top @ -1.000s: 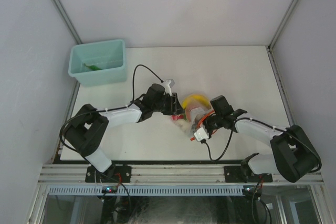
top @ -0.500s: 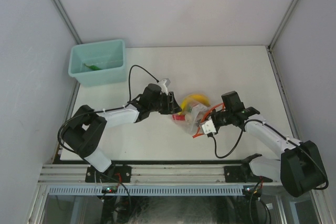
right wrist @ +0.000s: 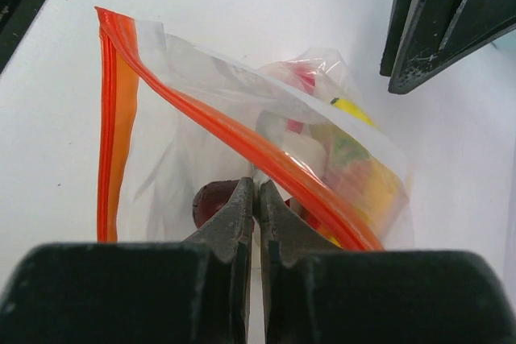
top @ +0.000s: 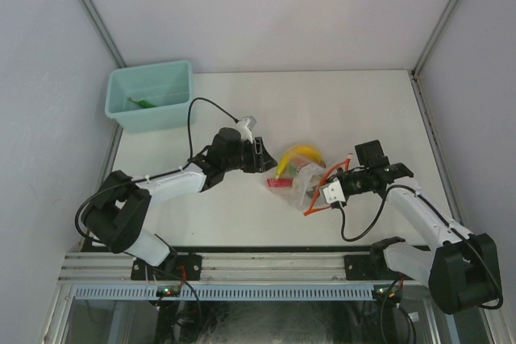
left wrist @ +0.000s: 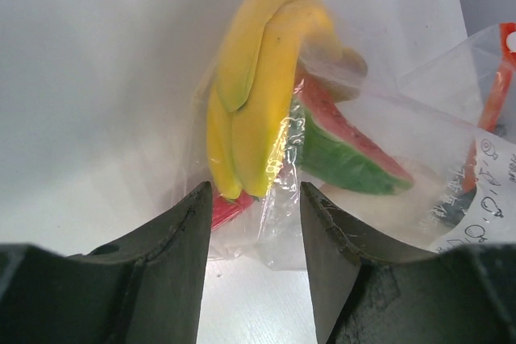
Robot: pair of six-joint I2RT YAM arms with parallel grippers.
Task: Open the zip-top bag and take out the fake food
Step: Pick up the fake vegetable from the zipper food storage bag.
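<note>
The zip-top bag (top: 305,184) lies near the middle of the white table (top: 371,110), well apart from every edge. Bare table lies open across the upper right of the top view and toward the back wall. The teal bin (top: 151,96) fills the upper left corner, well clear of both arms. The left gripper (top: 271,159) sits just at the bag's left end with its fingers spread. In the left wrist view they straddle the lower tip of the yellow banana (left wrist: 260,86) inside the clear plastic. Whether they touch the film cannot be told. Beside the banana lie a green and red piece (left wrist: 347,147) and a red piece (left wrist: 226,210) at the bottom of the bag. The right gripper (right wrist: 256,192) has its fingers pressed together on the clear plastic of the bag mouth, just under the red-orange zip strip (right wrist: 242,129). The strip's two sides stand apart and the mouth gapes. Compared with a second ago, the right arm has drawn back toward the right of the top view. It has pulled the bag mouth along and stretched the bag rightward, so more of the banana shows. The left gripper has shifted slightly to the left and opened a little wider.
</note>
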